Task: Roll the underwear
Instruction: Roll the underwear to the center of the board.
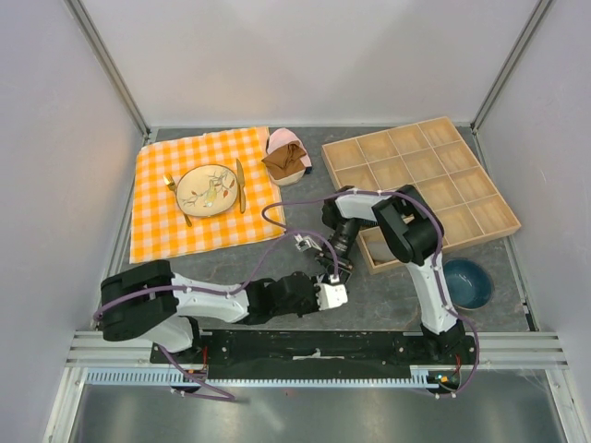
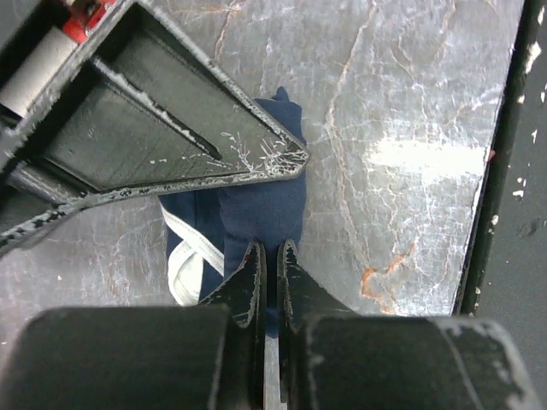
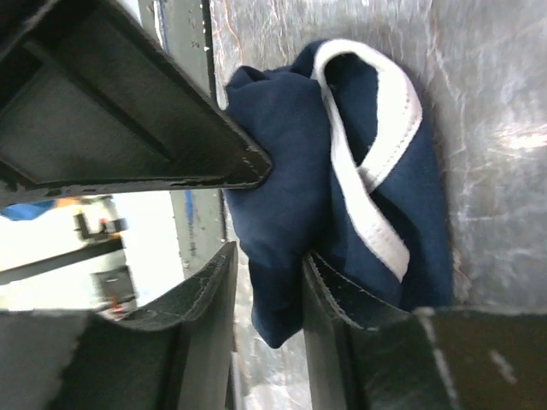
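Observation:
The underwear (image 3: 342, 171), navy blue with a white trim band, lies bunched on the grey marbled table; it also shows in the left wrist view (image 2: 256, 201). My left gripper (image 2: 272, 246) is shut on a fold of its near edge. My right gripper (image 3: 267, 256) has its jaws apart around another fold; the cloth touches one finger (image 3: 329, 286) and stands clear of the other. The two grippers meet tip to tip over the garment in the top view, left (image 1: 325, 288) and right (image 1: 338, 262), and hide it there.
An orange checked cloth (image 1: 157, 217) with a plate (image 1: 209, 189), fork and knife lies at the back left. Brown and pink garments (image 1: 286, 157) sit to the right of it. A wooden compartment tray (image 1: 434, 180) is at the right, and a blue bowl (image 1: 466, 281) near the right arm.

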Available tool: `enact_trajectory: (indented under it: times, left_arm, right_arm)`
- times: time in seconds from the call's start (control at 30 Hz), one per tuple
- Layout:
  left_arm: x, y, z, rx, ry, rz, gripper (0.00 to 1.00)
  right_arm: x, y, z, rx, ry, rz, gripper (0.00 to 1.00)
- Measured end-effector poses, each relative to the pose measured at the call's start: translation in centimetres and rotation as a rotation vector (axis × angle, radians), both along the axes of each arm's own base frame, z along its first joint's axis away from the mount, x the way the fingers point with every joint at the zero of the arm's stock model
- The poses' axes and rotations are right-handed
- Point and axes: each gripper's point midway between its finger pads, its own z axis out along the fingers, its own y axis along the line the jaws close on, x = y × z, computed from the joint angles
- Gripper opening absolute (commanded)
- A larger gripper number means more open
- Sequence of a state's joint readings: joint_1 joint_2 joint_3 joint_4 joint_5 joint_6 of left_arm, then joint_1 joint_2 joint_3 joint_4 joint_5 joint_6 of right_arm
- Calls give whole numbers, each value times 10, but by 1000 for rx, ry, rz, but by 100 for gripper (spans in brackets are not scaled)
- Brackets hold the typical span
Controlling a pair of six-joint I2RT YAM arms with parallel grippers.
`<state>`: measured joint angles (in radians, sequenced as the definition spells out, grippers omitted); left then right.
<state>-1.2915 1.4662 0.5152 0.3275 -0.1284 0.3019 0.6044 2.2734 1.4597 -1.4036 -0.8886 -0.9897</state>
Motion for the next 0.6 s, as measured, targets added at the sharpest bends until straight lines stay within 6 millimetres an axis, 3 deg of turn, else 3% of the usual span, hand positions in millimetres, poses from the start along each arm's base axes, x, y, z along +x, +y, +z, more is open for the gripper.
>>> enact_trajectory:
  times: [0.23,0.43,0.6]
  left_arm:
    - [20,7,2,-141,316,101,2]
    - [23,9,1,-218,522,129,2]
    - [27,10,-3,-267,696,158,2]
  right_arm:
    - [35,6,24,179,-309,21,51]
    - [60,-4,46,264,-488,-45,55]
    - [54,-7,52,342,-581,-32,60]
